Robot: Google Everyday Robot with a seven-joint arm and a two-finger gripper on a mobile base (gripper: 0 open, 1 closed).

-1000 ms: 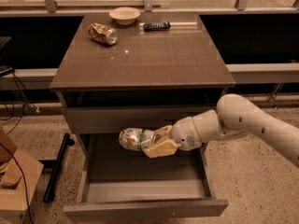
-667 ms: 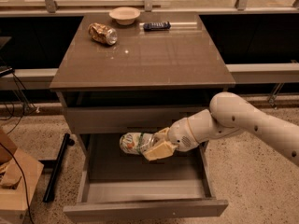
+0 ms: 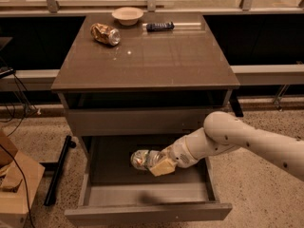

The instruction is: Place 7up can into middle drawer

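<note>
The 7up can (image 3: 141,158), pale silver with a green band, lies sideways in my gripper (image 3: 154,163), which is shut on it. The white arm reaches in from the right and holds the can just above the floor of the open middle drawer (image 3: 147,212), a wide grey tray pulled out under the cabinet. The can hangs over the drawer's middle, left of the arm's wrist. The can is partly hidden by the fingers.
On the brown cabinet top (image 3: 156,61) lie a gold-brown can (image 3: 105,33), a pale bowl (image 3: 127,15) and a dark flat object (image 3: 160,26). The upper drawer front (image 3: 137,121) is closed. A cardboard box (image 3: 14,184) and black stand leg (image 3: 58,171) are at left.
The arm has moved a little forward and down with the can, which now hangs lower inside the open drawer.
</note>
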